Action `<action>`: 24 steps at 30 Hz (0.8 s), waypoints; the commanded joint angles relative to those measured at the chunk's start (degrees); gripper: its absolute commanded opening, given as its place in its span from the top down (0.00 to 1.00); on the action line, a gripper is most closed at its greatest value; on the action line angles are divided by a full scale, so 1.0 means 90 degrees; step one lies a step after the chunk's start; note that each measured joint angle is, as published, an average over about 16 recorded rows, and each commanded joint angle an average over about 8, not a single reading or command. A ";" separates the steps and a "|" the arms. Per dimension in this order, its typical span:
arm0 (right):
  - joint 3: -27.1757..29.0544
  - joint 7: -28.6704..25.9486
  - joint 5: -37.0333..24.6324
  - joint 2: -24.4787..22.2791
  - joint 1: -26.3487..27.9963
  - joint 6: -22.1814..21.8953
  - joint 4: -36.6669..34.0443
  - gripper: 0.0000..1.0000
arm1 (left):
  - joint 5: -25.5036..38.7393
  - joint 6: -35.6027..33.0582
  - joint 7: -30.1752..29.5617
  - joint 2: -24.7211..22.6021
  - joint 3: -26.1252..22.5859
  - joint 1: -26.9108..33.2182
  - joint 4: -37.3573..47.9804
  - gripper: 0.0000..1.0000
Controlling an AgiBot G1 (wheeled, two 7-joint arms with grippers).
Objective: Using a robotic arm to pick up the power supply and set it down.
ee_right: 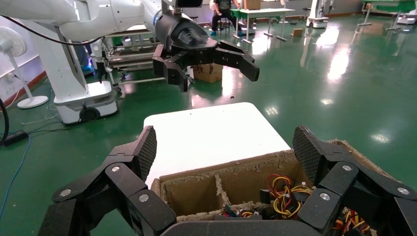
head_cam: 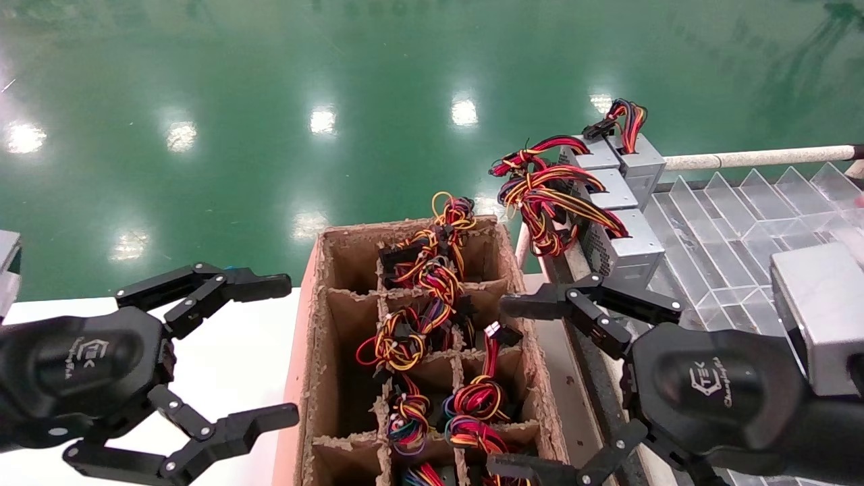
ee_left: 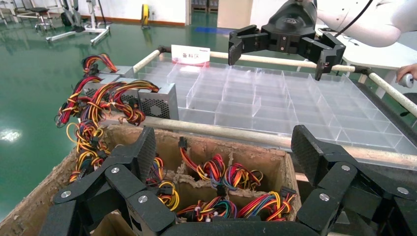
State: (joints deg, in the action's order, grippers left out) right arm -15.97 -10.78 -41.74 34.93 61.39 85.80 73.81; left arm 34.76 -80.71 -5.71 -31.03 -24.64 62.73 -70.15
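Note:
The power supply (head_cam: 641,160) is a small grey box standing at the far corner of the clear divider tray (head_cam: 742,223). A short red-orange-black wire bundle with a black plug rises from its top. It also shows in the left wrist view as the power supply (ee_left: 117,72). My right gripper (head_cam: 506,385) hangs open and holds nothing. It sits nearer me, over the right edge of the cardboard crate (head_cam: 317,317). My left gripper (head_cam: 287,347) is open too, above the white table (head_cam: 223,364) left of the crate. Neither gripper touches the box.
Three similar grey boxes (head_cam: 624,243) with bigger red-yellow wire bundles line the tray's left edge. The crate's cells hold several coloured wire bundles (head_cam: 405,337). A pale rail (head_cam: 756,158) runs behind the tray. A person's hand (ee_left: 405,73) shows at the far edge.

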 commanded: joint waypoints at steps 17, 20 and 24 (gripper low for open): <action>-0.0007 0.0014 -0.0014 0.0013 0.0025 -0.0017 -0.0043 0.00 | 0.0000 0.0000 0.0000 0.0000 0.0000 0.0000 0.0000 0.00; -0.0007 0.0015 -0.0016 0.0014 0.0026 -0.0018 -0.0045 0.00 | 0.0000 0.0000 0.0000 0.0000 0.0000 0.0000 0.0000 0.00; -0.0007 0.0017 -0.0018 0.0015 0.0028 -0.0020 -0.0046 0.00 | 0.0000 0.0000 0.0000 0.0000 0.0000 0.0000 0.0000 0.00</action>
State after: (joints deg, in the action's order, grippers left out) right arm -16.03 -10.63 -41.90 35.06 61.64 85.62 73.39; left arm 34.76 -80.71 -5.71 -31.03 -24.64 62.73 -70.15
